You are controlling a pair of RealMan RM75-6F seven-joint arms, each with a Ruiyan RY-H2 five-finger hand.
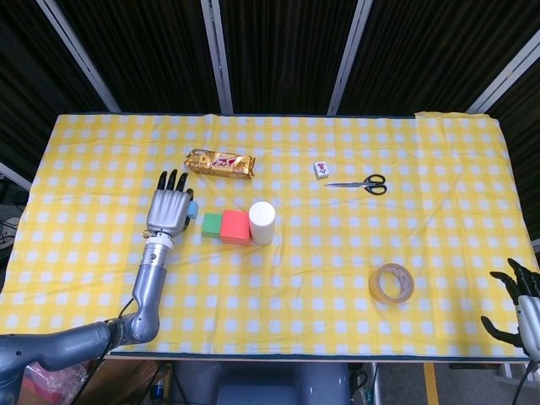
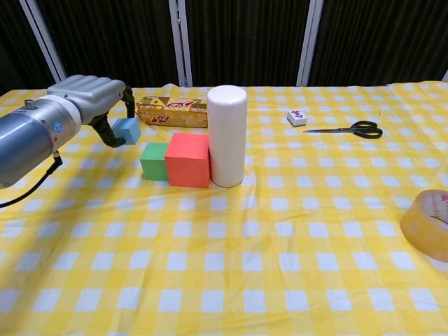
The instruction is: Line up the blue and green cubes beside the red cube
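The red cube (image 1: 235,227) (image 2: 187,159) sits mid-table with the green cube (image 1: 211,224) (image 2: 155,161) touching its left side. My left hand (image 1: 170,209) (image 2: 89,98) holds the small blue cube (image 1: 191,209) (image 2: 127,130) lifted above the cloth, just left of and behind the green cube. My right hand (image 1: 525,300) hangs off the table's front right corner with fingers apart and nothing in it; the chest view does not show it.
A white cylinder (image 1: 261,223) (image 2: 227,135) stands against the red cube's right side. A snack packet (image 1: 219,163) (image 2: 171,111) lies behind the cubes. A small tile (image 1: 321,170), scissors (image 1: 361,183) and a tape roll (image 1: 391,283) lie to the right on the yellow checked tablecloth (image 1: 337,253).
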